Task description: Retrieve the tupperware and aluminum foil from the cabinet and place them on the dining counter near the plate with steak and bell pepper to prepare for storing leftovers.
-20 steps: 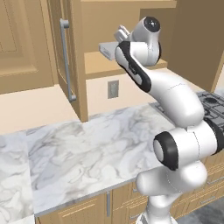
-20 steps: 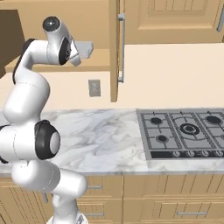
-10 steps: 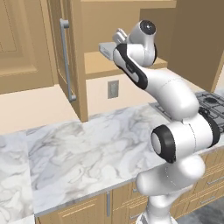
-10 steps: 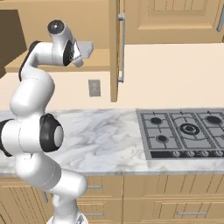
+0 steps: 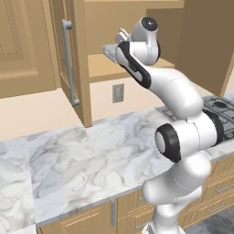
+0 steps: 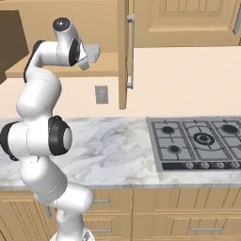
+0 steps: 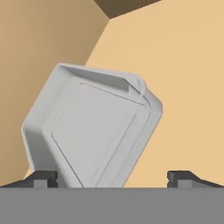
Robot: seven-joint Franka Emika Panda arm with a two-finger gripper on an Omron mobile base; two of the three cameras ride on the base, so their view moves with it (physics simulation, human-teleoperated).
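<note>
Gripper (image 7: 112, 180) spread wide over the tupperware (image 7: 94, 133) (grey, tilted) on the cabinet (image 5: 137, 66) shelf, not gripping.

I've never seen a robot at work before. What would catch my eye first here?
The big white arm rears up in front of the marble counter, reaching into the open cabinet. Its open gripper faces a pale grey tupperware on the cabinet floor. To the right, a gas hob sits in the counter.
</note>
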